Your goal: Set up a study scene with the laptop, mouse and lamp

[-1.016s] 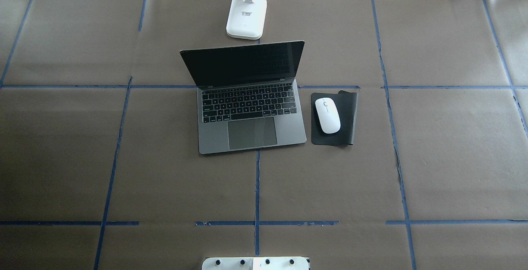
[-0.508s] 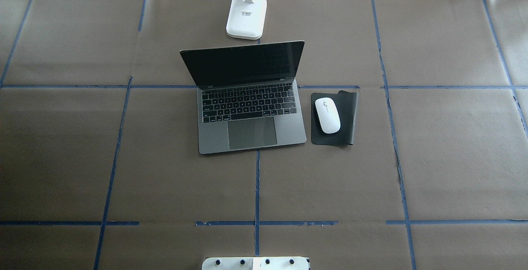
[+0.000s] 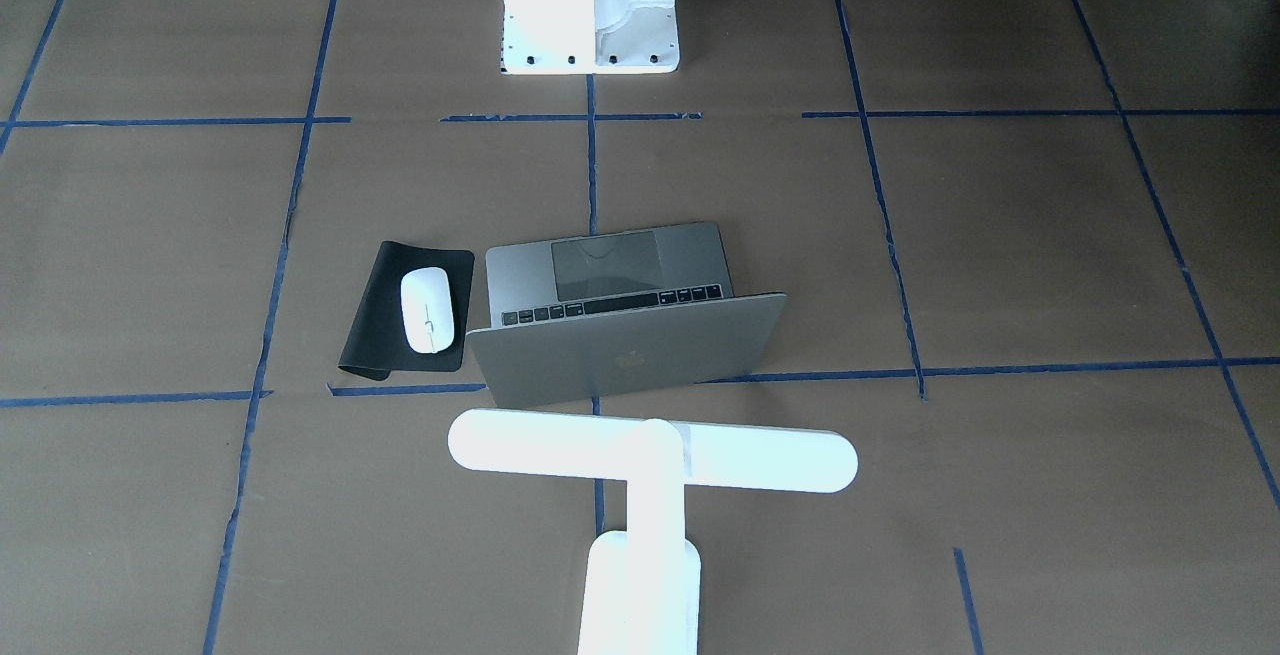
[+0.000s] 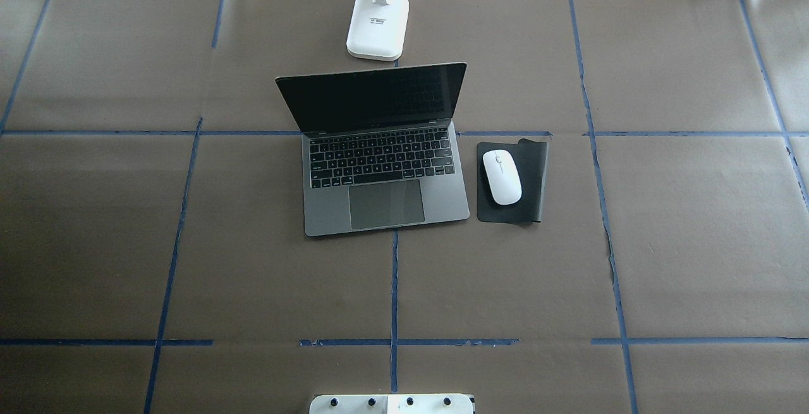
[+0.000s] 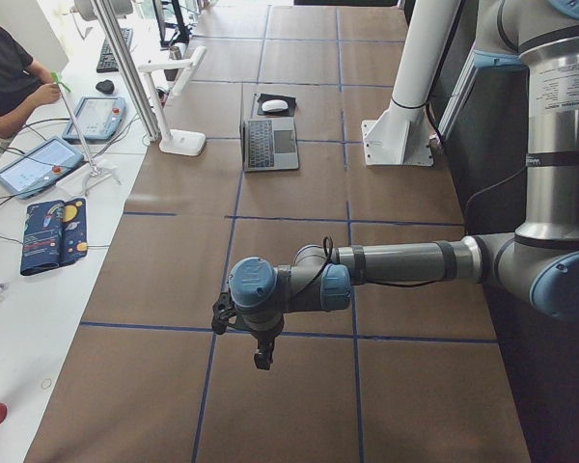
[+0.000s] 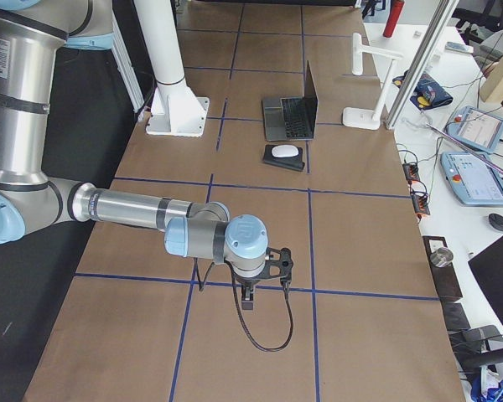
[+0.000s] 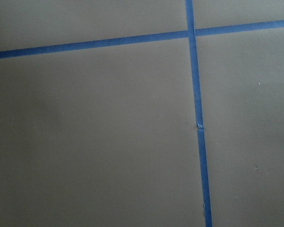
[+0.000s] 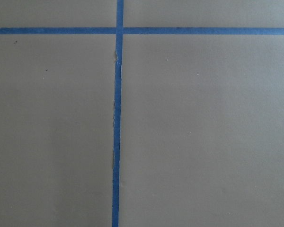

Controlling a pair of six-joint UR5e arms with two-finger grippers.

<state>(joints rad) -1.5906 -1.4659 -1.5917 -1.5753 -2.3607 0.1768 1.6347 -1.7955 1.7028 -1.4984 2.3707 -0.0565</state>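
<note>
Nothing on the desk is changing since the last frame. Laptop (image 4: pixel 379 167) is sitting open mid-desk (image 4: pixel 189 243), mouse (image 4: pixel 502 177) lying on mat (image 4: pixel 536 180) just to its right, lamp (image 4: pixel 377 25) standing behind. Left fingers (image 5: pixel 262 360) and right fingers (image 6: pixel 246 300) are hanging over bare desk; can't tell how open.

Nothing on the desk has changed (the overhead view looks identical).

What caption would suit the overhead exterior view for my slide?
Study scene: open laptop, white mouse on a black mat beside it, lamp behind the screen.
</note>
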